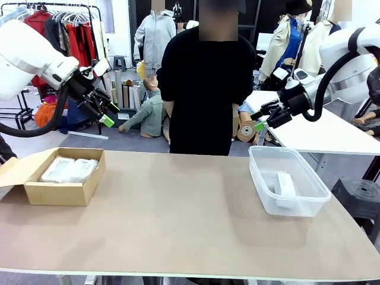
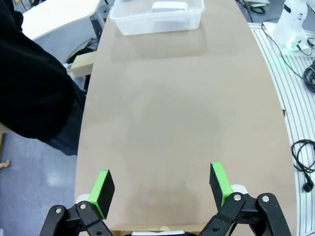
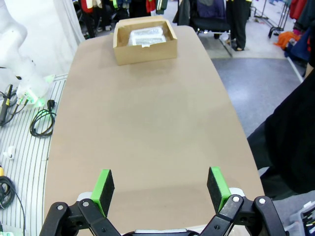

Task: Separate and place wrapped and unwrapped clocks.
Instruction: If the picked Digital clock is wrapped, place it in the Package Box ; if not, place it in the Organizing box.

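Both the left claw [image 1: 108, 113] and the right claw [image 1: 259, 120] hang released above the tabletop [image 1: 178, 214], holding nothing. Two wrapped clocks [image 1: 69, 169] lie side by side in the cardboard box [image 1: 56, 193] near the tabletop's left edge, their labels too small to read. The bare clock [image 1: 285, 184] sits in the clear tub [image 1: 288, 205] near the right edge, blurred by the wall.
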Tool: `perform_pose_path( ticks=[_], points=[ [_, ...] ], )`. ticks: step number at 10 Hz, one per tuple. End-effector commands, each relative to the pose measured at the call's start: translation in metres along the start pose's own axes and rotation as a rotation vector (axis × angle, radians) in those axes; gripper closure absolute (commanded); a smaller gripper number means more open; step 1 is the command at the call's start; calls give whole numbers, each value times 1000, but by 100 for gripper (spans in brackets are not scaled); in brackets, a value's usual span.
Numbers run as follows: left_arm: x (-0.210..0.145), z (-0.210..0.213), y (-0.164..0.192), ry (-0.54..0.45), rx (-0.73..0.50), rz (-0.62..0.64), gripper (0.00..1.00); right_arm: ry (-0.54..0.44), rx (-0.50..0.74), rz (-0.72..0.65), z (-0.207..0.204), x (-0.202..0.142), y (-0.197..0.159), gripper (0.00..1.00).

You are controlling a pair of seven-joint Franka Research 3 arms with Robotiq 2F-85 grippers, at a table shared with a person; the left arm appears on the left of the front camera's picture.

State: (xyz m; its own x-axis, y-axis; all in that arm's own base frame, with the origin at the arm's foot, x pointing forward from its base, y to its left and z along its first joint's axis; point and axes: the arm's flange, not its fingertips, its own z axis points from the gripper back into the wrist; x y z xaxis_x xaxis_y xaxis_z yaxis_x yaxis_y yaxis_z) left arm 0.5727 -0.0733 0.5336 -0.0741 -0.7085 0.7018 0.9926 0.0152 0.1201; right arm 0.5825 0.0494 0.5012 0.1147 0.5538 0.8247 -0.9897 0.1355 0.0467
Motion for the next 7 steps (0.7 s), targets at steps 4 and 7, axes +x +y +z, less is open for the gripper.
perform_pose_path(
  ticks=[4, 7],
  points=[
    [0, 1, -2, 2, 6, -10, 0, 6, -3, 9, 1, 1, 0, 0],
    [0, 1, -2, 2, 6, -10, 0, 6, -3, 9, 1, 1, 0, 0]
  ],
)
